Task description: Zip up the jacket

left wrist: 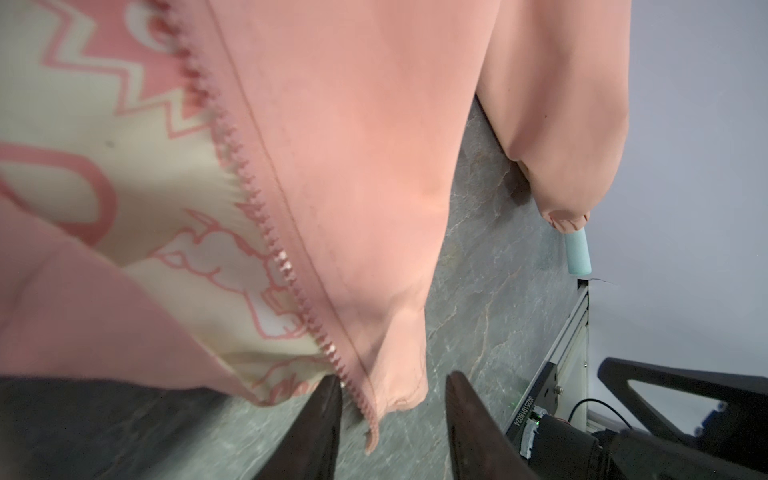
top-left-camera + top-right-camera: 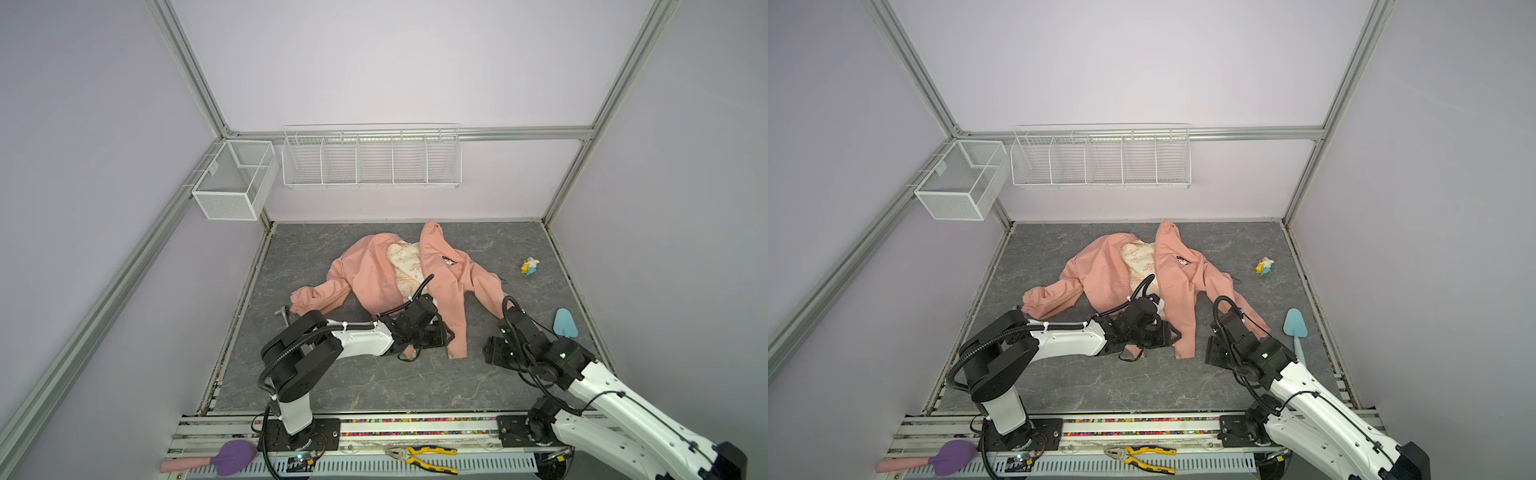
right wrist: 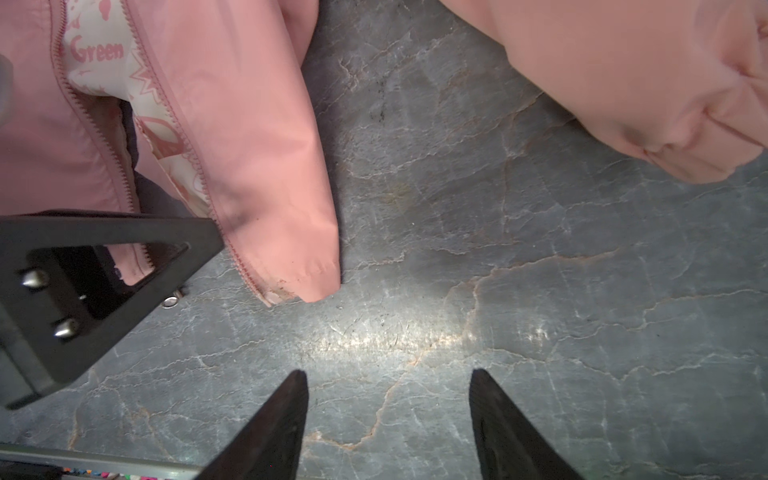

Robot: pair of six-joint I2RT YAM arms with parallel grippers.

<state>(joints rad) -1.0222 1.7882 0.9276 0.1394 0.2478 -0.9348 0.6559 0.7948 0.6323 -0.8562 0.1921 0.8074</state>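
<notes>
Surface: a grey marble-look table [image 2: 374,386] inside pale lilac walls, with white wire baskets [image 2: 371,158] on the back wall.
Jacket: the jacket [image 2: 370,274] lies front up in the middle of the table, toward the back, with its sleeves spread to either side.
Front: unzipped, so the cream patterned lining [image 2: 405,266] shows between the two panels.
Zipper: in my left wrist view the teeth [image 1: 266,216] run along one panel's edge down to its hem corner.
Left gripper: my left gripper [image 1: 394,378] sits at the jacket's near hem with its fingers apart. That hem corner lies between them, and table shows beside one finger.
Right gripper: my right gripper [image 3: 388,374] is spread over the table with nothing between its fingers, near the hem corner and a sleeve cuff [image 3: 685,137].
Around: a light-blue spade [image 2: 565,323] lies by the right edge, a small colourful toy [image 2: 530,266] farther back, and yellow-handled pliers [image 2: 424,455] on the front rail.
</notes>
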